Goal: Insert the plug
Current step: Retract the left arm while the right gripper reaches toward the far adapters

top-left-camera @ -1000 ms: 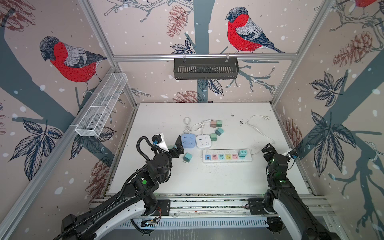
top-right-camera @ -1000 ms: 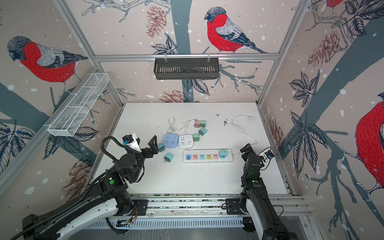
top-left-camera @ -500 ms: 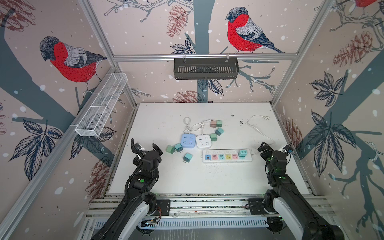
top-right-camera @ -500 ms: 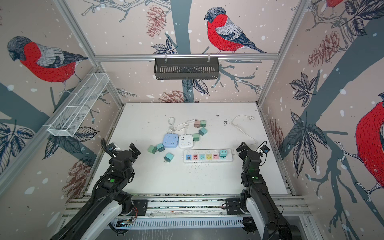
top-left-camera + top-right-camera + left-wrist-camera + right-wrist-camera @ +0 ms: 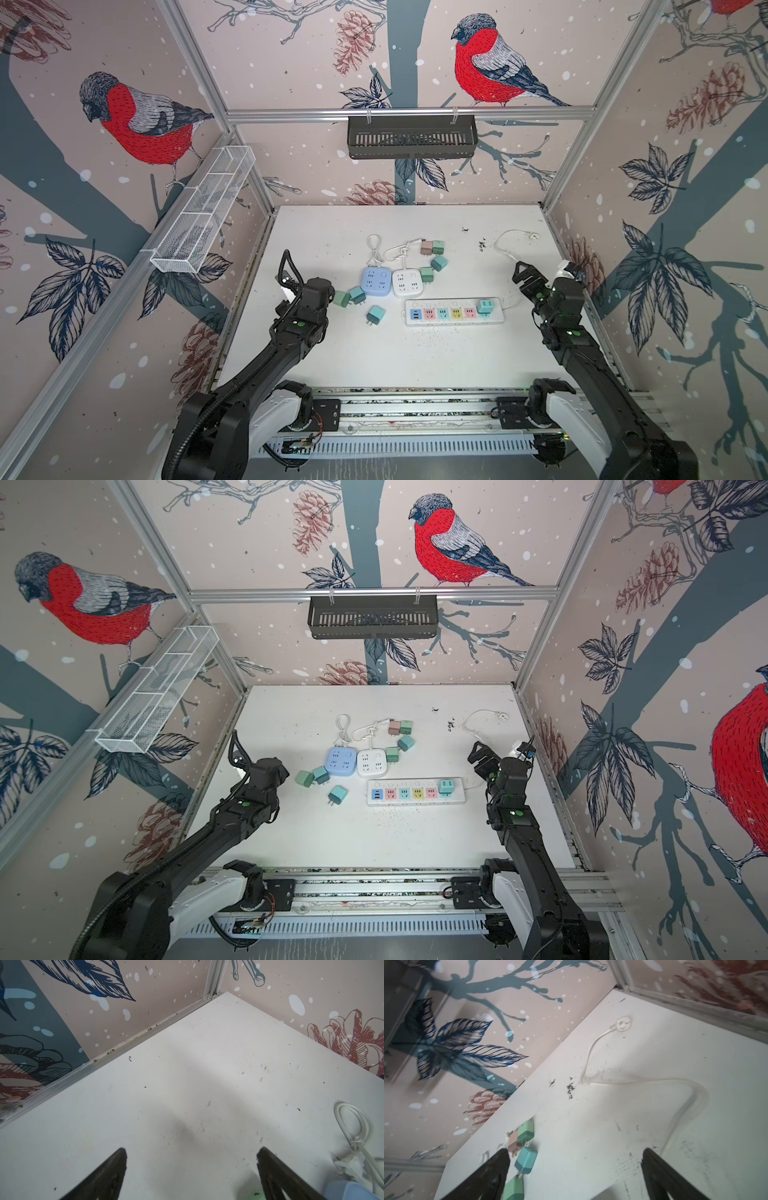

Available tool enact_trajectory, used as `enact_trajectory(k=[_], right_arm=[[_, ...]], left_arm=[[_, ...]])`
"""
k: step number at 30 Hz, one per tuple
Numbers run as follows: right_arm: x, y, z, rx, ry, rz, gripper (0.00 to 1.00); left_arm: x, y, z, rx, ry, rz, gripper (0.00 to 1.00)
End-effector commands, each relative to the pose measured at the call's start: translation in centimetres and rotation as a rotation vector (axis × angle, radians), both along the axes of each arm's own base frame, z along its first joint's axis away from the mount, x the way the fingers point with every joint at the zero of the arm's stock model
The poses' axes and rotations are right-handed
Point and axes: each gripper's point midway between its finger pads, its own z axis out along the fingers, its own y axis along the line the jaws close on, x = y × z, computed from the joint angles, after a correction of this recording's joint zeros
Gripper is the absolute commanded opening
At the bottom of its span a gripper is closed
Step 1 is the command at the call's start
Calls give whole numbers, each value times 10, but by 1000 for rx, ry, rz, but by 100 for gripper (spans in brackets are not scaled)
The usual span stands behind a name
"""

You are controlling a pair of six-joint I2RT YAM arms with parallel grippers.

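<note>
Bird-patterned walls [image 5: 137,124] closed in a white table [image 5: 415,357] on three sides. My left claw [image 5: 191,1150] stood at the left, spread wide and empty, aimed at the bare far-left corner. My right claw [image 5: 575,1150] stood at the right, equally wide, holding nothing. Between them lay a white power strip [image 5: 455,312] with a seated teal plug [image 5: 484,306] in its rightmost socket. Just beyond it sat a blue cube socket [image 5: 376,281] and a white cube socket [image 5: 408,282]. The loose teal plug [image 5: 376,314], which I took for the one to insert, lay on its side just left of the strip, prongs toward the near edge, well apart from both claws. Two green plugs [image 5: 341,298] lay a little further left, near the left claw.

I judged the likeliest slip to be grabbing a look-alike, since they lay so near. A pinch on the tipped plug could also leave its prongs tilted and jam them at the socket, and the unbraced strip might slide under the push.

Only the top views showed plug and strip together. The left wrist view gave neither, just bare table, a white cord loop [image 5: 353,1120] with its plug, a corner of the blue cube socket and the tip of a green plug. The right wrist view, blurred, gave a thin white cord [image 5: 643,1081] and a far cluster of plugs [image 5: 525,1159].
</note>
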Motion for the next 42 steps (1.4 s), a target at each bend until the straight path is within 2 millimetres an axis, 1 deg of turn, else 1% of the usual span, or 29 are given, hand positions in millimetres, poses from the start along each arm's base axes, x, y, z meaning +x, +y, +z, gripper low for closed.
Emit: enact_trajectory(k=[1,3,5,8,10,12,16,24,28,29,31,35,37,42], right_arm=[[1,34,18,-18,-98,163,100],[5,52,20,-75,-88,187,99],[10,78,24,-152,-62,230,99],[15,112,26,-254,-40,254,100],[17,133,25,-297,-35,297,100],[21,149,21,-320,-18,339,99],[33,171,8,-353,49,384,100],[64,210,-42,-451,262,459,100],[82,220,-72,-510,375,459,99],[85,220,-77,-519,392,454,98],[93,219,-95,-547,444,432,96],[106,219,-121,-593,508,401,96],[114,216,-129,-614,526,376,96],[127,213,-139,-614,543,348,99]], left_arm=[[-3,8,0,3,3,61,98],[-3,7,0,-3,-5,57,98],[-3,4,1,-12,-20,32,98],[-2,-3,0,-29,-46,-28,98],[-3,-6,0,-42,-62,-54,98],[-4,-8,0,-49,-76,-69,98],[-8,-9,2,-59,-113,-86,98],[-8,-6,2,-50,-98,-62,98],[-6,-8,1,-47,-96,-77,98],[-5,-9,0,-45,-95,-81,98],[-4,-8,0,-40,-89,-78,98],[-2,-11,0,-44,-91,-94,98],[-2,-12,1,-45,-98,-106,98],[-2,-18,4,-54,-131,-154,98]])
